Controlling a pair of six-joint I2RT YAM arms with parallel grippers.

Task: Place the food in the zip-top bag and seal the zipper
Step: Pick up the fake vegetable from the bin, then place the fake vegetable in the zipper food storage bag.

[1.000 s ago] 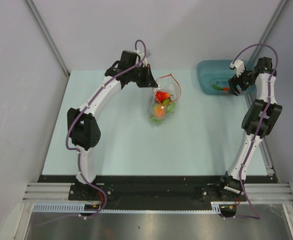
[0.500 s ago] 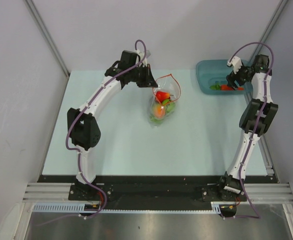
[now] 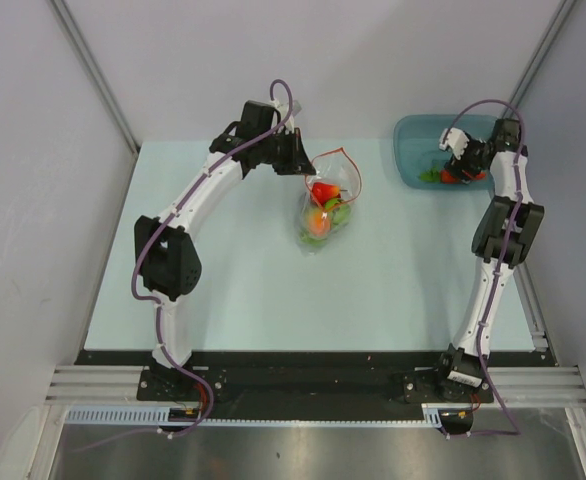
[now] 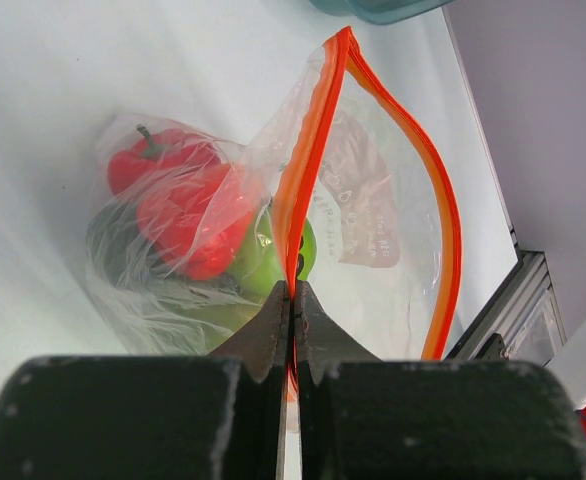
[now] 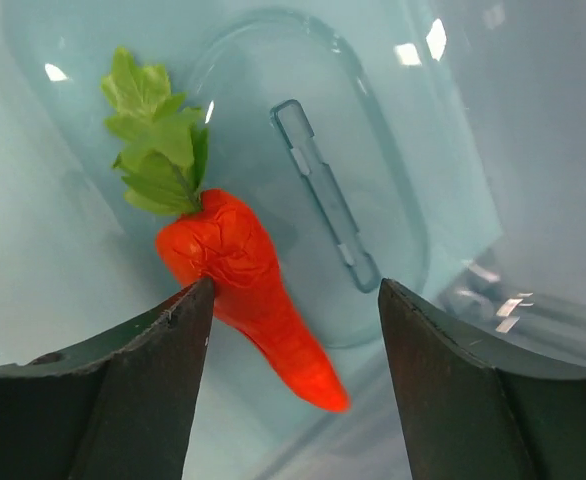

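The clear zip-top bag (image 3: pixel 325 205) lies mid-table with red, orange and green food inside; the left wrist view shows red pieces (image 4: pixel 178 205) and a green ball (image 4: pixel 273 255) through the plastic. My left gripper (image 3: pixel 301 166) is shut on the red-orange zipper (image 4: pixel 308 150) and holds one side of the mouth up, so the mouth gapes. The carrot (image 5: pixel 248 290) with its green top lies in the teal tray (image 3: pixel 418 145). My right gripper (image 3: pixel 455 170) is open over the tray, its fingers (image 5: pixel 163 370) straddling the carrot, the left finger at its thick end.
The teal tray (image 5: pixel 393 150) sits at the table's far right corner, close to the back wall and the right frame post. The table's right edge rail (image 4: pixel 493 320) shows beyond the bag.
My right gripper has swung left and lowered into the tray, over the carrot. The left arm and the bag have not moved.
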